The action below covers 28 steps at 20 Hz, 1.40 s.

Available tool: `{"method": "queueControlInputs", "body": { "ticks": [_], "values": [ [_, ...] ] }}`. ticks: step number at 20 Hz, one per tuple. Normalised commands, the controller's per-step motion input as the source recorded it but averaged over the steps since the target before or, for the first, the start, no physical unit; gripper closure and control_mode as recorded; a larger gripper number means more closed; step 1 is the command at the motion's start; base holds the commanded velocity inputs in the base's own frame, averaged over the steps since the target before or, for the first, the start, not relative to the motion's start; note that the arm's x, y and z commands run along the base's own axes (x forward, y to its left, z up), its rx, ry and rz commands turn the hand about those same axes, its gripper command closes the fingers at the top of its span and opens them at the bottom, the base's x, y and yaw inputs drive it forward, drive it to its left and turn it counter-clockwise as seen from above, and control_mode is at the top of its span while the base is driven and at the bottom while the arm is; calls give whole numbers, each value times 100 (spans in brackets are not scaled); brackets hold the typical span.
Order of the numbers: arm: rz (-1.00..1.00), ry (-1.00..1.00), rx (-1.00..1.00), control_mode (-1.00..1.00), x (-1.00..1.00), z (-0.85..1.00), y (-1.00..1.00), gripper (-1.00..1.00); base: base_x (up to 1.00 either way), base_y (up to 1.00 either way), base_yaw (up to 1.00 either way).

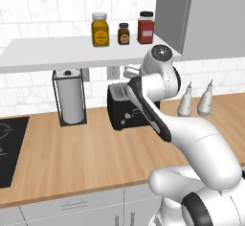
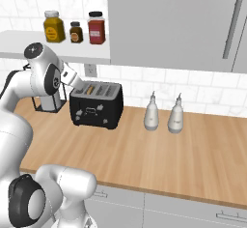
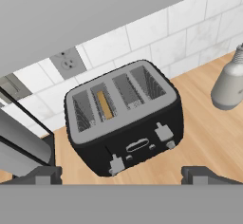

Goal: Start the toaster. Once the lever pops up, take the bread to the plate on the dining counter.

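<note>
The toaster is being seen from above in the hand view, black and boxy, with four slots in its grey top and small white knobs on its front. It is standing on the wood counter against the white tiled wall, with a wall outlet being shown just behind it. The bread is sitting upright in the second slot from the left in the hand view, its tan edge being visible in the right base view as well. The gripper is being held above the toaster's front side, its jaws spread wide and nothing being gripped between them. Beside the toaster, a paper towel holder is being seen on one side, and two white bottles are standing near each other on the other side. Three jars are being carried by the shelf above.
</note>
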Motion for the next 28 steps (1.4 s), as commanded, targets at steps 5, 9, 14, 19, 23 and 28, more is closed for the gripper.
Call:
{"method": "queueControlInputs", "body": {
  "ticks": [5,9,14,19,23,28],
  "values": [
    [0,0,0,-100,0,0,0,-100,0,0,0],
    [0,0,0,-100,0,0,0,-100,0,0,0],
    [0,0,0,-100,0,0,0,-100,0,0,0],
    [0,0,0,-100,0,0,0,-100,0,0,0],
    [0,0,0,-100,0,0,0,-100,0,0,0],
    [0,0,0,-100,0,0,0,-100,0,0,0]
  ]
}}
